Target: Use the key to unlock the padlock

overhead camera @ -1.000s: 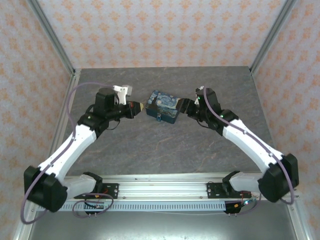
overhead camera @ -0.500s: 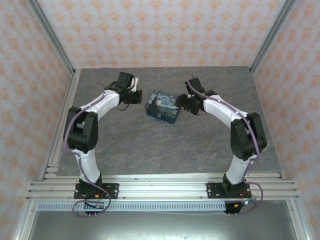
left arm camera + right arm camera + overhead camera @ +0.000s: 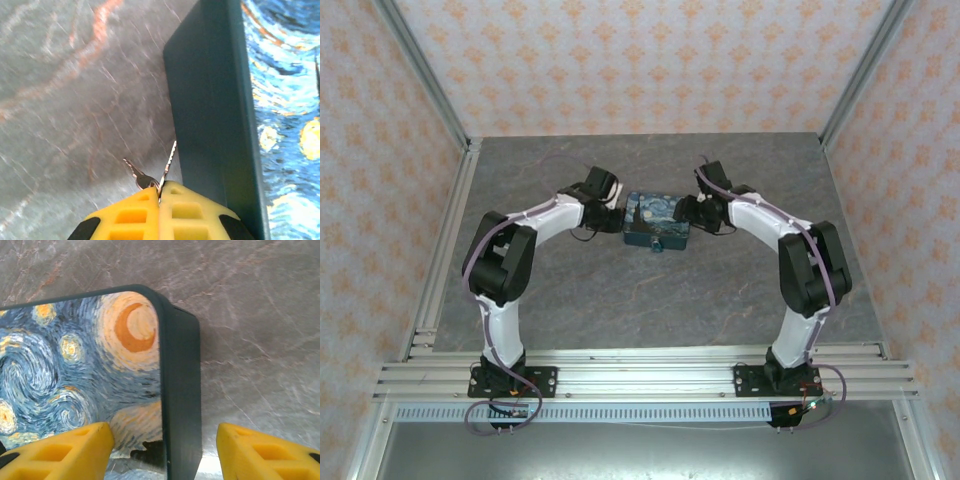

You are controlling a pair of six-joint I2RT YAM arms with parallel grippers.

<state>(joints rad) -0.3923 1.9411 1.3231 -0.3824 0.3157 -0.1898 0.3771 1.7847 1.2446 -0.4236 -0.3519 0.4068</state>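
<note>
Grey tabletop (image 3: 570,300) with a stone pattern and rust-coloured veins. The box (image 3: 656,220) is rectangular with rounded corners and smooth dark teal walls; its lid is printed with a swirling blue-and-yellow night sky and an orange crescent. The padlock (image 3: 658,246), a small metal body, sits at the box's near wall. The left gripper (image 3: 160,186) has yellow ribbed fingers pressed together, clamped on the key (image 3: 170,157) — a thin toothed blade just beside the box's left wall; a second key (image 3: 135,171) dangles alongside. The right gripper (image 3: 165,450) has its fingers apart, straddling the box's right wall.

A grey marbled tabletop (image 3: 650,300) veined with rusty streaks is enclosed on three sides by pale walls (image 3: 650,60) printed with orange floral motifs and is framed at the corners by aluminium posts (image 3: 423,70).
</note>
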